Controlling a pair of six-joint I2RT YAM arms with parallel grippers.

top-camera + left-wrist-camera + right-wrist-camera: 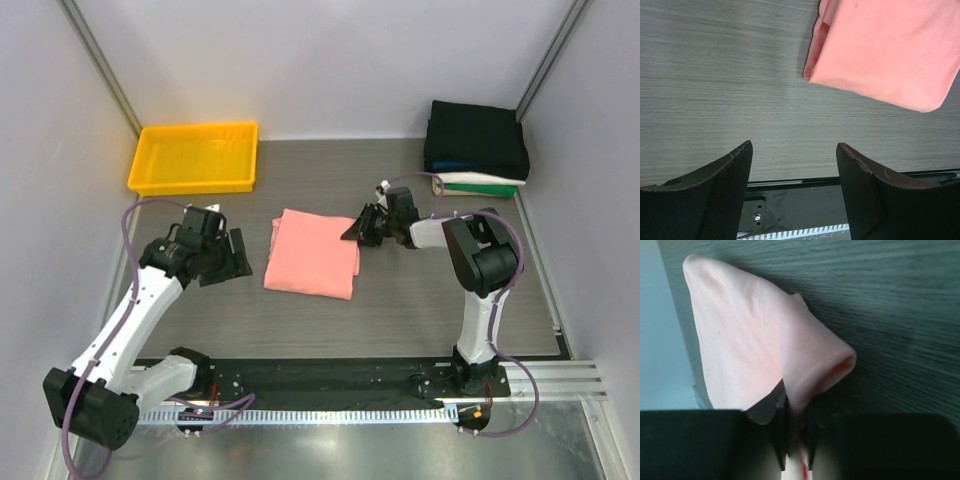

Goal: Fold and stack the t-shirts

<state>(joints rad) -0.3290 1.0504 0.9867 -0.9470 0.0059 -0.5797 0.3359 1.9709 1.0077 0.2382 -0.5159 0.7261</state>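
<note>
The salmon-pink t-shirt (312, 252) lies folded into a rectangle in the middle of the table. It also shows in the left wrist view (885, 50) and the right wrist view (750, 340). My right gripper (358, 232) is shut on the shirt's right edge, its jaws pinching the fabric (799, 412). My left gripper (232, 256) is open and empty, just left of the shirt and apart from it (795, 160). A stack of folded black, dark blue, white and green shirts (476, 148) sits at the back right.
A yellow plastic tray (196, 157) stands at the back left. White walls close in both sides. The black base rail (330, 385) runs along the near edge.
</note>
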